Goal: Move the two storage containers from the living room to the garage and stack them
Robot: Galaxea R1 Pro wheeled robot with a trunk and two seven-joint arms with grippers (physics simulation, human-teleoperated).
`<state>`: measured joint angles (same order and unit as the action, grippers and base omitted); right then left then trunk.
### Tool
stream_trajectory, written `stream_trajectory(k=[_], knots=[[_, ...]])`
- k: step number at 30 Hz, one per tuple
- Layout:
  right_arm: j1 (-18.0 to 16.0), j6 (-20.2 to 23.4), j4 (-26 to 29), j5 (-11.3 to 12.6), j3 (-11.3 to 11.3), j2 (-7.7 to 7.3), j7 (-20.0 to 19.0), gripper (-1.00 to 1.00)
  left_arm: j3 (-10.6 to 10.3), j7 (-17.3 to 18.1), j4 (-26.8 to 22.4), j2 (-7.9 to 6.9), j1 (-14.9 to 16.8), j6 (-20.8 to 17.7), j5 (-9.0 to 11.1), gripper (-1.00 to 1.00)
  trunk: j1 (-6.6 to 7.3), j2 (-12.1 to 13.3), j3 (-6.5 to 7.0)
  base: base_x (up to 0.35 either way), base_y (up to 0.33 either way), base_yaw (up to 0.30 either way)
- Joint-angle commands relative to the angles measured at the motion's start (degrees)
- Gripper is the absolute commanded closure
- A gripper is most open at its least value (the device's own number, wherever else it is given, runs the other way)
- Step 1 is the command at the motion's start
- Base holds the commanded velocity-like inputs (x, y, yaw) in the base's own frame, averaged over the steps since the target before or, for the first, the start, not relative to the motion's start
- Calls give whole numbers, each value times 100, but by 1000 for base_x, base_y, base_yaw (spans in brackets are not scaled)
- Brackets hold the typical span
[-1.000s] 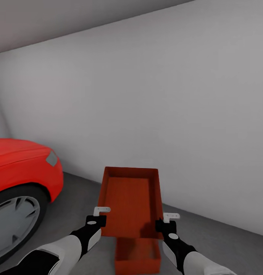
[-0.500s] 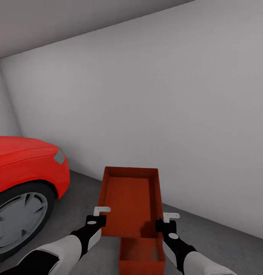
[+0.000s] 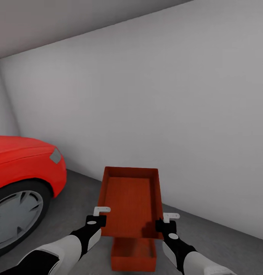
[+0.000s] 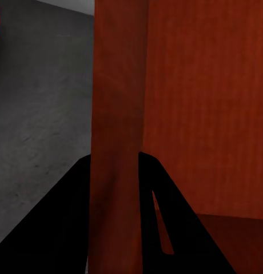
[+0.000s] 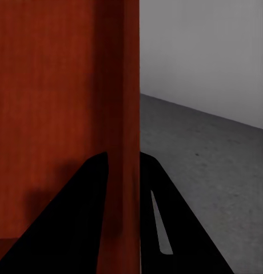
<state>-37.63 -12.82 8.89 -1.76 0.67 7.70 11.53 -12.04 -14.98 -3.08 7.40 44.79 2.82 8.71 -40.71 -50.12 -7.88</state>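
Red-orange container [image 3: 131, 202] — both claws clamped | second container [image 3: 133, 254] below

At your 9 o'clock the red car [image 3: 20, 168] blocks passage; the white wall [image 3: 184, 114] closes 12 to 3; the floor [image 3: 78, 202] between lies open.

against the held container [image 3: 131, 200], which keeps its place in the head view, the lower container [image 3: 133, 254] on the concrete floor [image 3: 76, 214] now shows further left than half a second ago, its near edge higher in the picture. the red car [image 3: 22, 168] has slipped back leftwards a little since then, though it sits further right than a second ago. the whole background has shifted, so the camera has turned.
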Motion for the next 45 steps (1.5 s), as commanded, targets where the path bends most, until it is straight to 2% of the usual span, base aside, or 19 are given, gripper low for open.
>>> stream_trajectory(k=[1,17,24,45], knots=[[-8,-19,122,-96,-207,3,-63,100,158,-145,18,-116,3,25,78,100,-1,-7,-9,-12,-40,0],[-8,-19,122,-96,-207,-4,-63,100,158,-143,18,-116,3,25,78,100,-1,-7,-9,-2,-9,72],[-8,-19,122,-96,-207,1,-63,100,158,-140,25,-116,3,25,78,100,-1,-7,-9,-38,-148,6],[-8,-19,121,-96,-207,-2,-63,100,158,-145,18,-116,3,25,78,100,-1,-7,-10,-1,-3,0]])
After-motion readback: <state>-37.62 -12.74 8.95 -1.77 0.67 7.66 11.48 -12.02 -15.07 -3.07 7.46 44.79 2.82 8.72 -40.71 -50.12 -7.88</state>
